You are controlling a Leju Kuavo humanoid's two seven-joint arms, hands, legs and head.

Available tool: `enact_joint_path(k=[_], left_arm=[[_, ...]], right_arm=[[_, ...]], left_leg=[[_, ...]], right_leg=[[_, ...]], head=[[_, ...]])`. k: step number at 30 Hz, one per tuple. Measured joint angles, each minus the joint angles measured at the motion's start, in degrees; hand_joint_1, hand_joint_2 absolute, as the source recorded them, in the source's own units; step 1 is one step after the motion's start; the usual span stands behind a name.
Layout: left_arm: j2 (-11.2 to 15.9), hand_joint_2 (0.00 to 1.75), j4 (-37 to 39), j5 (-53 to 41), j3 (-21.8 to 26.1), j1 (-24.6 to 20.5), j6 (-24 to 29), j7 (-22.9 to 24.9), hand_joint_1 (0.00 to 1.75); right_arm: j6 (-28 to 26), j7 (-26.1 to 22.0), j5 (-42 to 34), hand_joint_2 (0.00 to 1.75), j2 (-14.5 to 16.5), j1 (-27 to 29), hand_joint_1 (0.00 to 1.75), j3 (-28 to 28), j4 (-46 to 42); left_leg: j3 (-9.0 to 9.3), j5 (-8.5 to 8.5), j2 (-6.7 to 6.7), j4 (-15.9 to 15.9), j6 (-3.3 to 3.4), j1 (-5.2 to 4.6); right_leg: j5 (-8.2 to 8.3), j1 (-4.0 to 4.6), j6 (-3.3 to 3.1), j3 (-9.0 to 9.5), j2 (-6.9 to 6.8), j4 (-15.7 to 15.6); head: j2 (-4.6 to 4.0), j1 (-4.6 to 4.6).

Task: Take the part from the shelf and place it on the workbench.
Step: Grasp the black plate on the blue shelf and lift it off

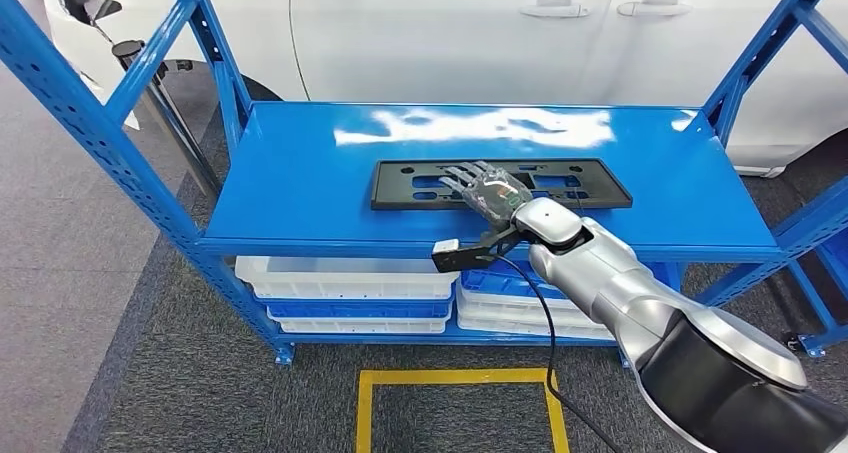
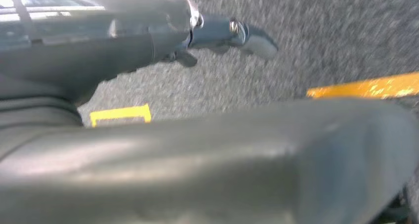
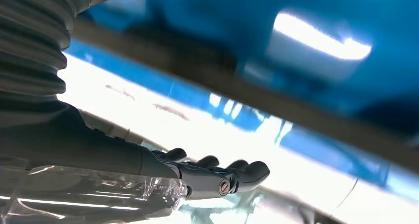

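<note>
The part (image 1: 420, 188) is a long flat black frame with cut-outs, lying on the top deck of the blue shelf (image 1: 300, 173) near its front edge. My right hand (image 1: 490, 188) reaches in from the lower right and lies over the part's middle, fingers stretched out flat across it and nothing gripped. In the right wrist view the right hand's dark fingertips (image 3: 242, 172) extend straight, close over a blurred blue surface. My left hand (image 2: 148, 41) hangs over grey carpet with a finger extended and nothing in it.
White and blue bins (image 1: 345, 278) are stacked on the shelf's lower level. Blue uprights (image 1: 60, 103) flank the deck. A white car (image 1: 450, 33) stands right behind. Yellow floor tape (image 1: 450, 378) marks a box in front of the shelf; more yellow tape (image 2: 365, 87) lies below my left hand.
</note>
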Motion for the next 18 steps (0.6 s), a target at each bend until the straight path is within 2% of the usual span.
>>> enact_joint_path(k=[1,2,5,7,9,10,11,12,14,15,16,18], left_arm=[[-0.02,0.0,0.0,-0.01,0.0,-0.09,-0.08,0.0,0.0],[-0.04,0.0,0.0,-0.01,-0.01,-0.14,-0.16,0.0,0.0],[-0.05,0.0,0.0,0.09,-0.01,-0.14,-0.33,-0.05,0.0],[-0.05,0.0,0.0,0.14,-0.01,-0.16,-0.36,-0.16,0.0],[-0.06,0.0,0.0,0.16,-0.01,-0.17,-0.36,-0.25,0.0],[-0.07,0.0,0.0,0.18,-0.01,-0.16,-0.36,-0.27,0.0],[-0.07,0.0,0.0,0.21,0.0,-0.16,-0.36,-0.28,0.0],[-0.08,0.0,0.0,0.26,0.0,-0.16,-0.35,-0.28,0.0],[-0.08,0.0,0.0,0.39,0.0,-0.17,-0.3,-0.32,0.0],[-0.09,0.0,0.0,0.48,0.0,-0.19,-0.27,-0.37,0.0],[-0.1,0.0,0.0,0.58,0.0,-0.19,-0.25,-0.41,0.0],[-0.13,0.0,0.0,0.78,0.0,-0.14,-0.23,-0.47,0.0]], right_arm=[[0.25,-0.01,0.2,1.75,0.2,-0.55,0.0,-0.06,0.1],[0.63,-0.02,0.48,1.75,0.4,-1.0,0.0,-0.1,0.2],[2.09,-0.09,1.5,1.75,1.0,-2.55,0.0,-0.09,0.51],[2.86,-0.08,2.06,1.75,1.49,-4.01,0.0,-0.08,0.73],[3.06,-0.06,2.32,1.75,1.9,-4.96,0.0,-0.05,0.92],[2.99,-0.05,2.37,1.75,2.01,-5.12,0.0,-0.04,1.02],[2.93,-0.05,2.38,1.75,2.11,-5.19,0.0,-0.04,1.1],[2.88,-0.05,2.39,1.75,2.22,-5.22,0.0,-0.04,1.17],[2.85,-0.11,2.39,1.75,2.45,-5.31,0.0,-0.04,1.27],[2.84,-0.16,2.39,1.75,2.58,-5.35,0.0,-0.04,1.31],[2.85,-0.25,2.39,1.75,2.69,-5.34,0.0,-0.04,1.37],[2.9,-0.59,2.35,1.75,2.98,-5.23,0.0,-0.04,1.52]], left_leg=[[-0.09,-0.08,0.0,0.11,-0.23,-0.05],[-0.17,-0.09,0.0,0.13,-0.47,-0.07],[-0.51,-0.84,0.03,0.91,-1.36,-0.03],[-2.67,-3.74,0.06,5.77,-2.02,0.21],[-6.27,-7.12,0.08,13.51,-2.56,0.5],[-7.53,-7.69,0.08,15.98,-2.72,0.61],[-7.81,-7.11,0.09,16.33,-2.81,0.7],[-6.93,-5.47,0.1,14.28,-2.81,0.78],[-3.12,-1.5,0.11,6.36,-2.58,0.81],[-1.52,-0.39,0.08,3.02,-2.34,0.74],[-0.61,0.03,0.05,1.07,-2.07,0.64],[-0.37,-0.07,-0.02,0.21,-1.45,0.48]], right_leg=[[0.25,0.17,-0.21,0.74,0.02,-1.66],[0.03,0.33,-0.42,0.87,0.04,-2.04],[0.38,-0.02,-1.35,0.99,-0.01,-2.57],[0.56,-0.23,-1.92,1.11,-0.04,-2.85],[0.54,-0.17,-2.13,1.1,-0.01,-2.83],[0.51,-0.15,-2.14,1.12,-0.01,-2.8],[0.47,-0.15,-2.11,1.14,-0.01,-2.75],[0.41,-0.16,-2.03,1.2,-0.01,-2.69],[0.18,-0.12,-1.7,1.33,0.01,-2.52],[0.09,-0.03,-1.46,1.3,0.04,-2.42],[0.08,0.06,-1.18,1.24,0.07,-2.38],[0.22,0.17,-0.56,1.12,0.08,-2.51]], head=[[0.01,-0.01],[0.0,-0.01],[0.0,0.0],[-0.01,-0.01],[-0.01,-0.02],[-0.01,-0.02],[-0.01,-0.02],[-0.01,-0.02],[-0.01,-0.02],[-0.01,-0.01],[-0.01,-0.01],[0.0,-0.01]])
